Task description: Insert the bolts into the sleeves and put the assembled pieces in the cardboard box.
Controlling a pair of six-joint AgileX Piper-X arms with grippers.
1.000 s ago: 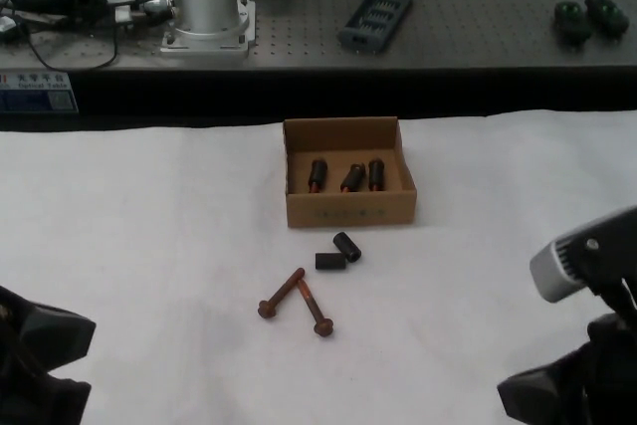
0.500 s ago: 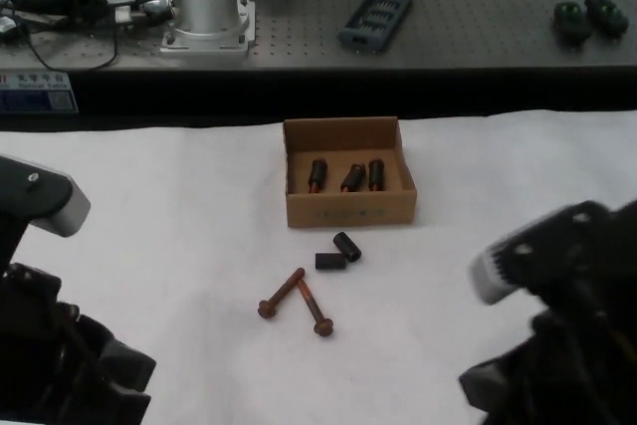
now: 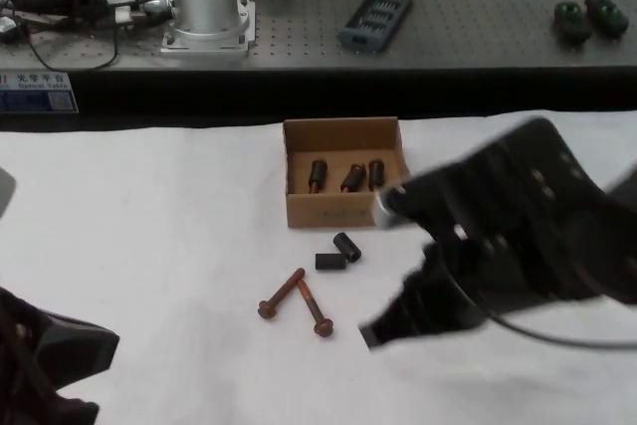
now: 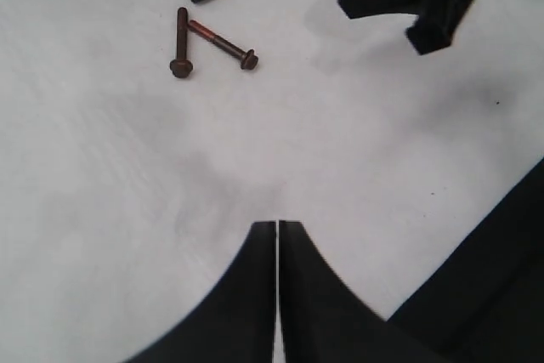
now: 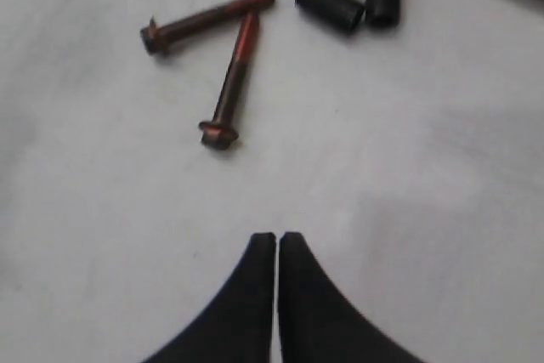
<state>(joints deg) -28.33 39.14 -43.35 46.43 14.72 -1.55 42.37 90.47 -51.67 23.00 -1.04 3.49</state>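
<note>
Three finished pieces (image 3: 347, 176) already lie in the open brown cardboard box (image 3: 348, 212), toward the middle of the far edge of the white-covered bench (image 3: 149, 226). What is left is the loose set just on the box's near side. It is two short black cylindrical sleeves (image 5: 330, 2), touching each other, and two rust-red hex-head bolts (image 5: 229, 82) whose shank ends meet in a V.

The right fingers (image 5: 251, 295) are pressed together with nothing between them. They hang over bare cloth to the right of the bolts, with the closer bolt's head toward them but apart. I judge this a staging spot; a pick would need them opened first.

The left fingers (image 4: 251, 295) are likewise closed and empty, low by the bench's near left corner, probably keeping out of the way.
</note>
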